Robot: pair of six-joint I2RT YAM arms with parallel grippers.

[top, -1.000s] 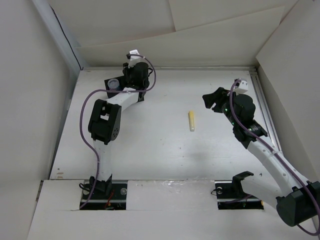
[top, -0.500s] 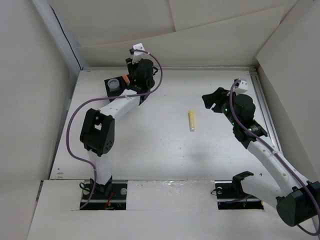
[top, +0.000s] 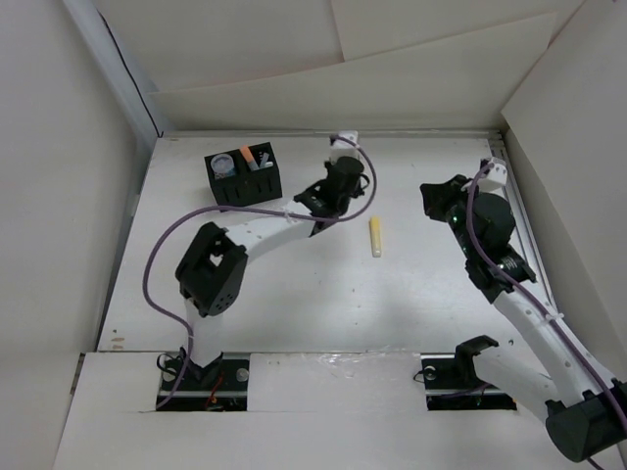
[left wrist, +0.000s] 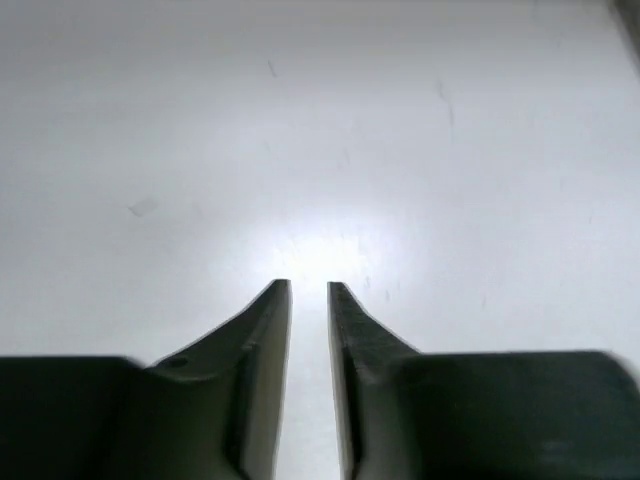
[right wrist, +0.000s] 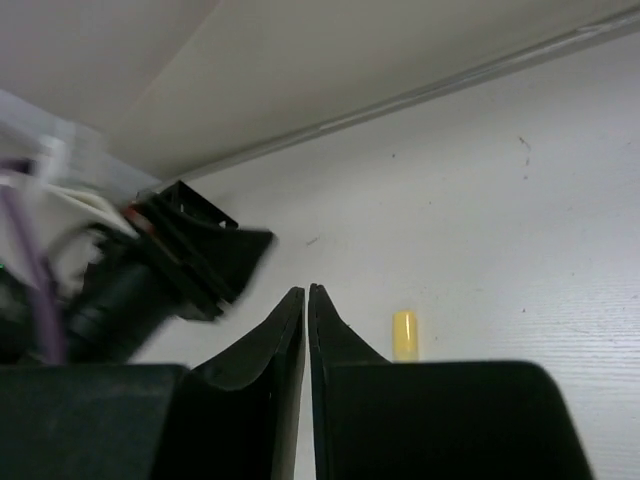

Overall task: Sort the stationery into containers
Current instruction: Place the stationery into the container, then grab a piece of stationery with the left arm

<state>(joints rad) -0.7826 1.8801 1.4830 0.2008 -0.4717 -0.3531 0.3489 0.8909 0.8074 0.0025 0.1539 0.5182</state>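
Observation:
The black organizer (top: 242,176) stands at the far left of the table. An orange marker (top: 248,155) and a clear round cup piece (top: 224,166) sit in its compartments. A yellow marker (top: 375,237) lies alone on the white table near the middle; in the right wrist view the yellow marker (right wrist: 404,335) lies just right of my fingers. My left gripper (top: 323,204) hangs between the organizer and the yellow marker, shut and empty, and in its own view the left gripper (left wrist: 309,287) faces bare table. My right gripper (top: 431,193) is to the right of the marker, with the right gripper (right wrist: 306,290) shut on nothing.
White walls close in the table (top: 294,294) at the back and on both sides. The left arm's wrist (right wrist: 150,270) shows as a dark blurred shape left of my right fingers. A purple cable (top: 157,264) loops along the left arm.
My left arm swung right, away from the organizer towards the table's middle, and the orange marker still stands in the box. My right gripper went from open to shut and shifted slightly right.

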